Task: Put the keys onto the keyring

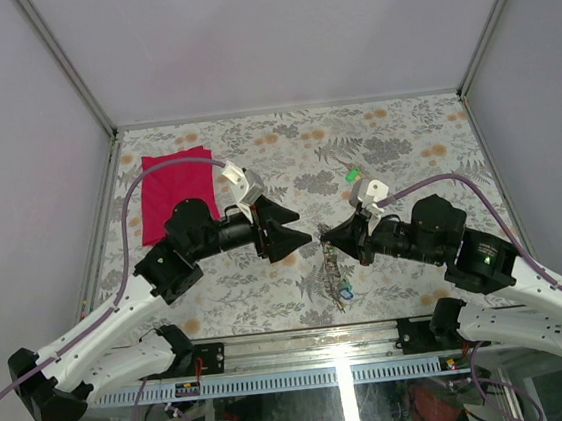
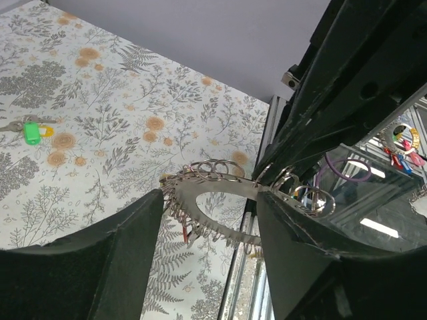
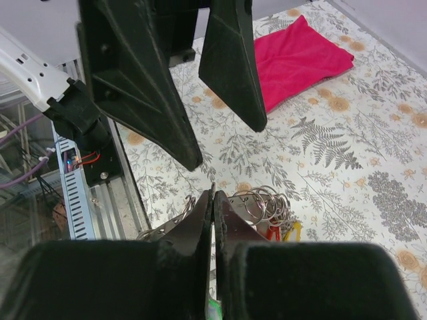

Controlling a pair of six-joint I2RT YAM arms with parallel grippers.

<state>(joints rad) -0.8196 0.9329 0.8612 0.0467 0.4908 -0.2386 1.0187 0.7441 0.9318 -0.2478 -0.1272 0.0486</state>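
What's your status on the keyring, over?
Right tool shut on keyring. Left tool open, tips facing it. Green key lies loose beyond. Nothing between them.

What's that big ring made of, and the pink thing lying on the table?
The keyring looks like bare metal: flat, grey, with a bright sheen. The pink cloth is probably soft fabric: matte, folded, creased; its weave is too small to tell.

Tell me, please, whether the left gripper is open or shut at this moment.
Open: the left gripper has its fingers well apart in its wrist view, with the keyring in the gap between them.
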